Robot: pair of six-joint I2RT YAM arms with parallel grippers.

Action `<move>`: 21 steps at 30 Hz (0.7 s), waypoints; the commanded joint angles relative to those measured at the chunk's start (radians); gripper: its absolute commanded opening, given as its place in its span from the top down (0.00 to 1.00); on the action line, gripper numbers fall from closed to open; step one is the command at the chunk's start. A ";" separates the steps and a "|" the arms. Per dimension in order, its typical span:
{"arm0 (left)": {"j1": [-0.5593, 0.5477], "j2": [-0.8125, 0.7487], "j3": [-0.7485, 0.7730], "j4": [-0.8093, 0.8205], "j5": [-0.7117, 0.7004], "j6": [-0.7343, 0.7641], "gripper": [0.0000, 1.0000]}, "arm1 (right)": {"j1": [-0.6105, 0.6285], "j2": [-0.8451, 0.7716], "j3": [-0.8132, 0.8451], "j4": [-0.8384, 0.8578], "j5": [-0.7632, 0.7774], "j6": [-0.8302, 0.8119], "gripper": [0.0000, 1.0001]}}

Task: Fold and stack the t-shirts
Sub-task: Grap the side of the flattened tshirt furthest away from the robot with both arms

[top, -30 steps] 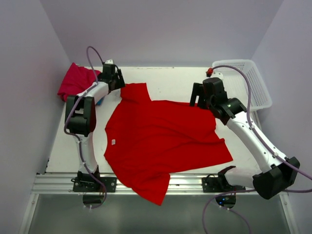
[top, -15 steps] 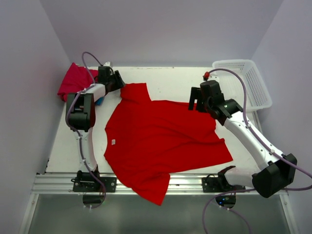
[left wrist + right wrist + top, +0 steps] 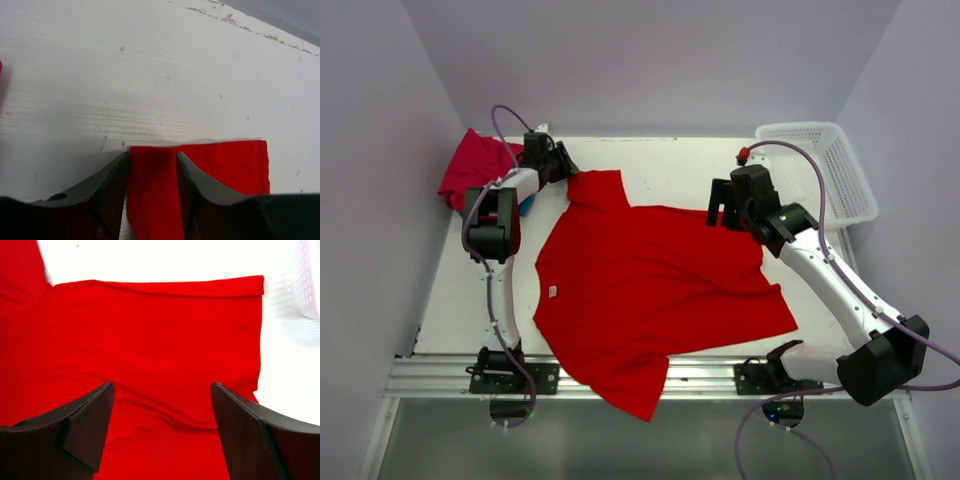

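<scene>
The large bright red t-shirt (image 3: pixel 650 290) lies spread flat over the table, with a sleeve hanging over the front edge. My left gripper (image 3: pixel 566 168) is at the shirt's back left sleeve. In the left wrist view the left gripper (image 3: pixel 151 156) is open narrowly, with the sleeve's corner (image 3: pixel 220 165) lying between the jaws. My right gripper (image 3: pixel 722 205) is wide open and empty. It hovers over the hem's back corner. The crimson-pink shirt (image 3: pixel 475 165) lies bunched at the back left. A bit of teal-blue cloth (image 3: pixel 526 205) shows beside it.
A white mesh basket (image 3: pixel 840 170) stands at the back right, and its edge shows in the right wrist view (image 3: pixel 310 280). White walls close in the table on three sides. Bare table (image 3: pixel 670 165) lies behind the red shirt.
My right gripper moved slightly down over the hem's back corner, then held still. My left gripper shifted a little at the sleeve's corner. The shirt has not moved.
</scene>
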 commanded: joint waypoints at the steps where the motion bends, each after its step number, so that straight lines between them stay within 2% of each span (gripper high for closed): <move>1: 0.010 0.058 0.042 -0.049 0.006 -0.005 0.57 | 0.001 -0.014 0.000 0.016 0.020 -0.015 0.18; 2: 0.010 0.061 0.045 -0.052 0.006 -0.005 0.67 | 0.001 -0.015 -0.003 0.016 0.020 -0.014 0.18; 4: 0.010 0.070 0.054 -0.062 -0.003 -0.003 0.81 | 0.001 -0.015 -0.008 0.018 0.020 -0.014 0.18; 9: 0.011 0.067 0.046 -0.076 -0.024 0.001 0.89 | 0.001 -0.011 -0.013 0.019 0.026 -0.012 0.19; 13: 0.016 0.066 0.042 -0.073 -0.031 0.008 1.00 | 0.001 -0.002 -0.017 0.025 0.020 -0.007 0.19; 21: 0.020 0.043 0.007 -0.012 0.015 0.011 1.00 | 0.001 0.015 -0.040 0.036 0.043 -0.009 0.19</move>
